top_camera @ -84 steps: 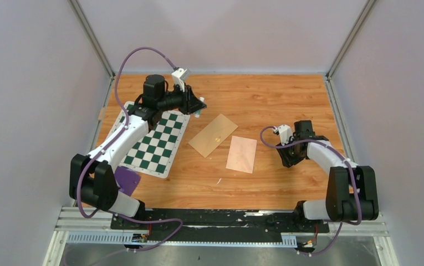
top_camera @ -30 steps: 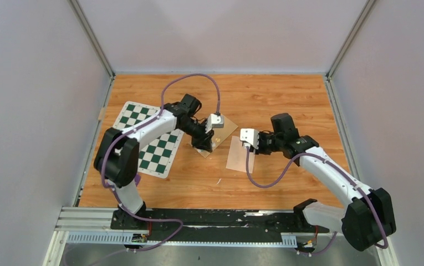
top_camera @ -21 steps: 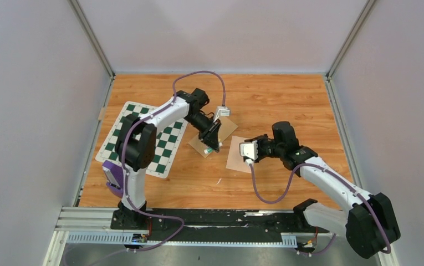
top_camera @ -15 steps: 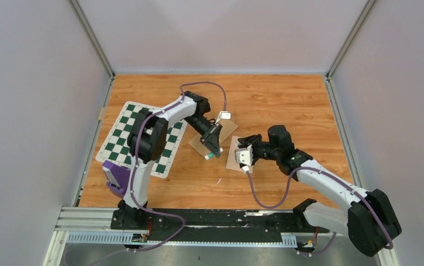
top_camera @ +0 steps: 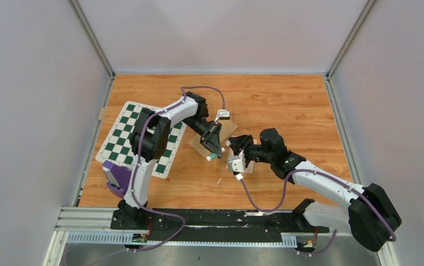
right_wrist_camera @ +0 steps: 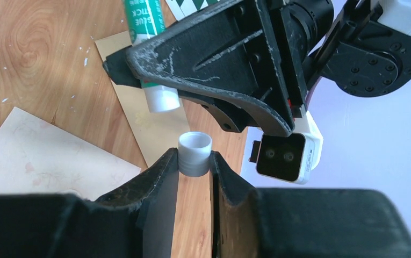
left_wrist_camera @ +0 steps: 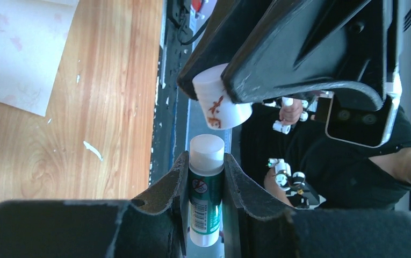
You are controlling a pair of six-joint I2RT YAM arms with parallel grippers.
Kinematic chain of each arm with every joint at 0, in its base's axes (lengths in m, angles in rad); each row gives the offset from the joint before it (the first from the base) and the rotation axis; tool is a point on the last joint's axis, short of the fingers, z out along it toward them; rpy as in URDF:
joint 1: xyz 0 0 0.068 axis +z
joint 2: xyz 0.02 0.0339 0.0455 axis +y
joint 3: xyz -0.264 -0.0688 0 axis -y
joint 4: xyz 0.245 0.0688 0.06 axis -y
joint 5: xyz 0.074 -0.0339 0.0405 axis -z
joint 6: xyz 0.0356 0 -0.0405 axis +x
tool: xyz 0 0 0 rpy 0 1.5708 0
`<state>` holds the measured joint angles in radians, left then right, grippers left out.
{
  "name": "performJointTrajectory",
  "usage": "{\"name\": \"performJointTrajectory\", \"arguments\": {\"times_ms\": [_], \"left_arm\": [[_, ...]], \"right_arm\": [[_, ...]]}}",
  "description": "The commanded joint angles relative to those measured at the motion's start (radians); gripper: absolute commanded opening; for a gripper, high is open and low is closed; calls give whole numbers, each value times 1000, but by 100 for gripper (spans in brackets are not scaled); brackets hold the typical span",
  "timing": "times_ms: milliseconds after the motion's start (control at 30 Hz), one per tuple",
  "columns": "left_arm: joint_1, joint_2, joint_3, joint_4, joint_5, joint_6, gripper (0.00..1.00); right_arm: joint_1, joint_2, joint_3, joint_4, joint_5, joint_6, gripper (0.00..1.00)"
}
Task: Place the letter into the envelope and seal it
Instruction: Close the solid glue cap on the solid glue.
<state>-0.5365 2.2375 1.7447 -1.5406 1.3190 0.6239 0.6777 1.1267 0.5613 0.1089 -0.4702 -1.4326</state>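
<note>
letter [right_wrist_camera: 36,156], a cream sheet with faint printed ornament, lay flat on the wooden table [top_camera: 287,100] near the middle, partly hidden in the top view by the right arm's wrist. the tan envelope [right_wrist_camera: 163,126] lay just beside it on the left, and whether their edges touched could not be told. above the two papers the left gripper [left_wrist_camera: 206,161] was closed around a green-labelled glue stick [left_wrist_camera: 206,204], clamped between both fingers with its white end sticking out past the fingertips. facing it, the right gripper [right_wrist_camera: 194,156] pinched a small white cap [right_wrist_camera: 195,145] between its fingertips, the jaws only narrowly apart. the cap's open end pointed at the stick's white end, with a small gap between them. a green and white checkered mat [top_camera: 122,136] lay on the left side of the table, under the left arm.
</note>
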Motion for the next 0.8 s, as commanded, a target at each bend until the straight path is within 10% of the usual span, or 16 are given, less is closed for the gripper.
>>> {"name": "performJointTrajectory", "arguments": {"times_ms": [0, 767], "left_arm": [[-3, -20, 24, -77, 82, 19, 0], [-1, -4, 17, -81, 106, 21, 0]], "right_arm": [[26, 3, 16, -16, 11, -67, 2], [67, -20, 71, -97, -23, -87, 2]]}}
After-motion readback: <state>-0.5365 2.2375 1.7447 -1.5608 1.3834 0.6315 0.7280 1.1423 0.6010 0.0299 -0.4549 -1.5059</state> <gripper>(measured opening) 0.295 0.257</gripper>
